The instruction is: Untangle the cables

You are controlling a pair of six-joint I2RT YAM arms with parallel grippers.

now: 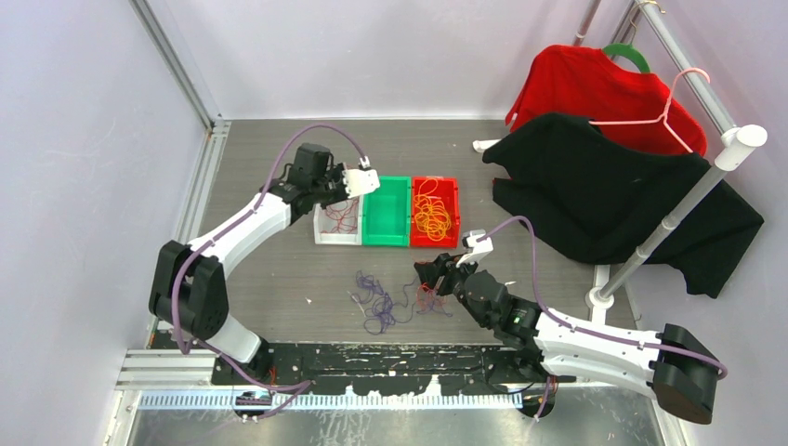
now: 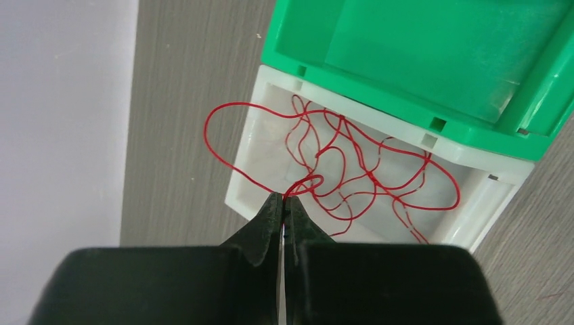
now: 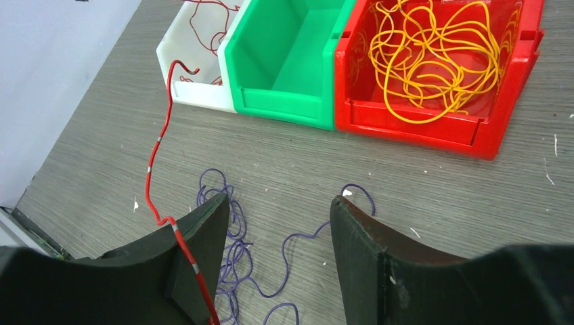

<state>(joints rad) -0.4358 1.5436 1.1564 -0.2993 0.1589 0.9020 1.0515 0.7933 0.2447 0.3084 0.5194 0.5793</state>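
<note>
Left jaws: shut tight, tips pinching a loop of the red cable (image 2: 352, 162) just over the far end of the white bin (image 2: 352, 108).
Red cable: most of it lies coiled inside the white bin, with one loop hanging out over the side wall.
Right jaws: wide apart, low over the counter (image 3: 406, 183), nothing clamped between them.
Banded red cable (image 3: 157, 145): passes in front of one finger (image 3: 210, 230) and rises toward the white bin's front corner.
Purple cable (image 3: 233, 237): loose on the counter, under and between the right jaws.
Orange-yellow cable (image 3: 433, 61): heaped in the red bin (image 3: 420, 132).
Green bin (image 3: 284, 108): between the white and red bins, touching both.
</note>
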